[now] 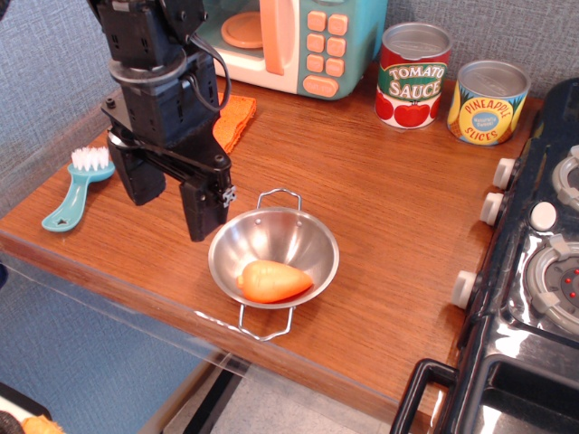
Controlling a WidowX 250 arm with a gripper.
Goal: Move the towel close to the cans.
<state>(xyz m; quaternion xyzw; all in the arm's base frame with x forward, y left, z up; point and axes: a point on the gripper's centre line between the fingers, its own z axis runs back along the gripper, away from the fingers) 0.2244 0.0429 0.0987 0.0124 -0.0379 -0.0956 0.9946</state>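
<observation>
I have only the one view to work from, so I take it as it comes. I use the steel bowl [273,246] as my landmark; it sits near the front edge of the counter [362,181] with a toy carrot [273,281] lying in it.

My claw [172,203] hangs just left of the bowl, its two dark fingers [203,210] pointing down and spread apart with nothing between them, so I read it as released and empty. The tips do not touch the wood.

The towel [237,119] lies behind and to the left of the bowl, toward the toy microwave [289,41]. Most of it is hidden by my arm; I see only an orange corner and one edge poking out on the right of the arm's body. So from the claw the towel lies farther back, away from the front edge, and a little to the right. The visible edge runs slanted, but I cannot judge a long axis with so much covered.

The cans [450,86] stand behind and to the right of the bowl, against the back wall, the red one beside the yellow one, well apart from the towel. A blue brush [77,185] lies left of the bowl, beyond the claw.

My judgement: the towel is not yet grasped, and the coming move calls for drawing the claw back over that corner before carrying it rightward.
</observation>
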